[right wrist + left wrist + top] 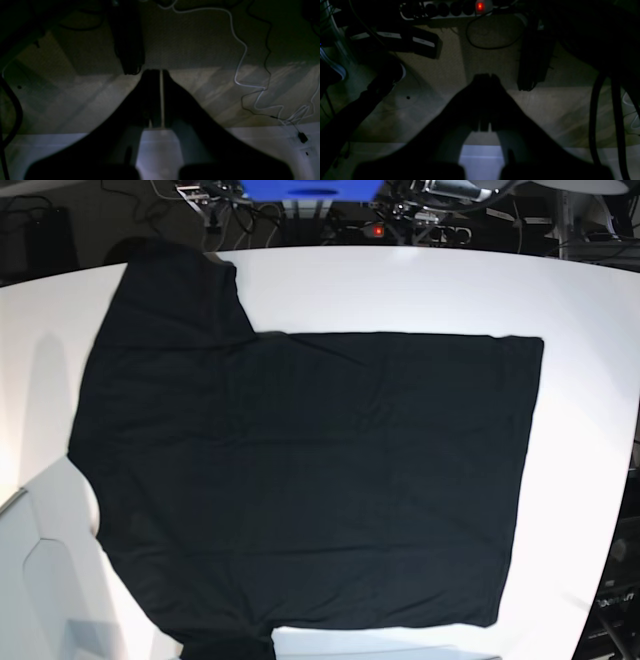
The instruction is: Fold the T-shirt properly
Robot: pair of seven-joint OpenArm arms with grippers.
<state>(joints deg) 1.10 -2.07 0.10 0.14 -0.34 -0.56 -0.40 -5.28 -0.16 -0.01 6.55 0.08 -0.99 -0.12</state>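
The left gripper [486,76] filled its wrist view, jaws pressed together on nothing, over dim floor with a power strip [445,10] beyond. The right gripper [160,72] likewise had its jaws closed and empty, above floor crossed by a white cable [240,65]. The T-shirt [300,480] lay spread flat, plain black side up, on the white surface [400,290], with both grippers partly visible at the top edge of the base view.

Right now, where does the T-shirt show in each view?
Base: the T-shirt lies spread flat, filling most of the white table.
Left wrist: not in it.
Right wrist: not in it.
Shared landmark: the white table edge sits at each wrist view's bottom.
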